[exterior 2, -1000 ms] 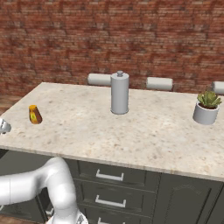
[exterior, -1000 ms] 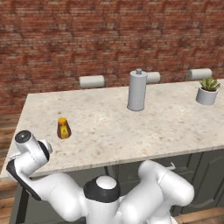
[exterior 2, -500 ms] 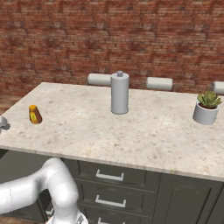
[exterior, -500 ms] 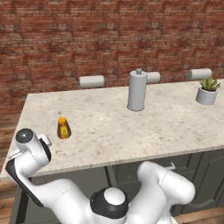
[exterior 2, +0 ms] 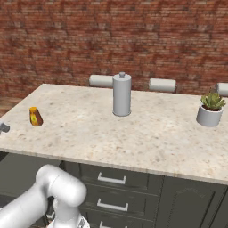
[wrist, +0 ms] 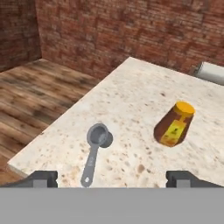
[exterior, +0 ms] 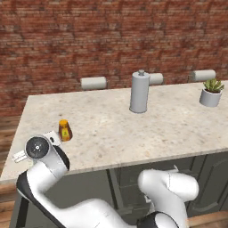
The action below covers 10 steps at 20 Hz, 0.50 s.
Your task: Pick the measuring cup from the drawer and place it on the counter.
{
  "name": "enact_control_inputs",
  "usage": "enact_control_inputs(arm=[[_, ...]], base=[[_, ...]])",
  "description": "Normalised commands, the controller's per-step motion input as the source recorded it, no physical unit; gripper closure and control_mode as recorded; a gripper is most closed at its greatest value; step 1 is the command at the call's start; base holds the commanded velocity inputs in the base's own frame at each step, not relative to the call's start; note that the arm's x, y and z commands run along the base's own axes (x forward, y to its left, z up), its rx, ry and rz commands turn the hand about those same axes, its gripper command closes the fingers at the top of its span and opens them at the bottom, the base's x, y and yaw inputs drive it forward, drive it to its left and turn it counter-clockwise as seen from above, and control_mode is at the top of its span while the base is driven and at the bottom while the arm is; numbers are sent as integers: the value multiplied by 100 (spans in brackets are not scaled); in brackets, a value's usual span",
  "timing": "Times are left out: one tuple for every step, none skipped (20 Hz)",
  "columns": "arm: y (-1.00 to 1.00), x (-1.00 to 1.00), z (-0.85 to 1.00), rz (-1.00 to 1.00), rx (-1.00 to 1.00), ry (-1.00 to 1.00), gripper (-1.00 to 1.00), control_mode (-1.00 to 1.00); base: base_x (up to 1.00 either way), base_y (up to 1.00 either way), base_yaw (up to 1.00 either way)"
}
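Since 1 s ago the arm's elbow has swung lower and further right in left base view; cup, bottle and counter items sit as before. Gripper (wrist: pixel 111 177): only two dark tips show at bottom of hand view, wide apart, nothing between them, so it's open; in left base view the hand is mostly hidden behind the arm's round joint, w/ a pale bit poking out at the counter's left edge. Cup (wrist: pixel 95 150) lies flat on the counter (wrist: pixel 131 100) near its front-left corner, bowl up; in hand view its long axis runs bowl at top to handle at bottom, handle end toward the tips and the counter's near edge. It's just beside the bottle (wrist: pixel 174 123), not touching. In right base view a small grey bit at the far left edge may be the hand, too small to tell. Counter is beige speckled stone over dark cabinets w/ drawers; a tall grey canister (exterior: pixel 139 92) stands mid-slab, a potted plant (exterior: pixel 211 92) at right. Red brick wall behind, wood floor at left.
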Motion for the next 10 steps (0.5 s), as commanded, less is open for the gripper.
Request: enact_control_inputs(arm=[[-95, -94, 100, -7, 13, -17, -100, -100], [-99, -84, 100, -12, 12, -12, -100, -100], [-100, -74, 100, -16, 11, -10, -100, -100], [-100, -63, 100, -21, 10, -6, -100, -100], [-100, -60, 100, -23, 10, -2, -100, -100], [-100, -59, 100, -23, 12, 0, -100, -100], [-100, -51, 97, -24, 15, 0, -100, -100], [-100, -48, 87, -25, 19, 3, -100, -100], [-100, -50, 75, -27, 23, 12, -100, -100], [-100, -51, 66, -28, 26, 19, -100, -100]], base=[[0, 0, 0], [0, 0, 0], [0, 0, 0], [0, 0, 0], [0, 0, 0], [0, 0, 0], [0, 0, 0], [0, 0, 0], [0, 0, 0], [0, 0, 0]])
